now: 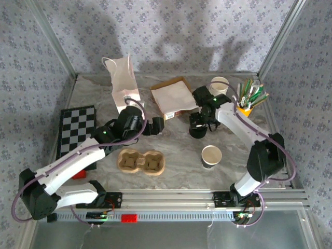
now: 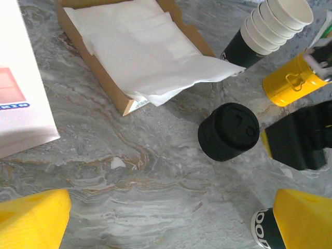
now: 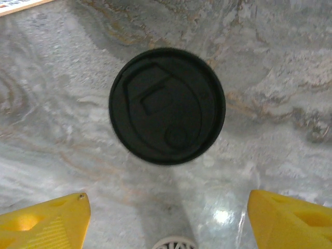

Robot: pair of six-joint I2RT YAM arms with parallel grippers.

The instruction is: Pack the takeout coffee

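Top external: the takeout coffee cup (image 1: 211,155) stands upright and lidless on the bench (image 1: 176,148), right of the pulp carrier (image 1: 141,162). We judge it light and easily crushed, so grip gently across the black band. Right jaws are spread, empty, above the lid stack (image 3: 167,106); left jaws are spread, empty.

The left arm (image 1: 72,161) and right arm (image 1: 244,127) are extended inward. The left pincer (image 2: 168,223) is held wide open; the right pincer (image 3: 166,223) is pointed down, fingers (image 3: 41,223) spread.
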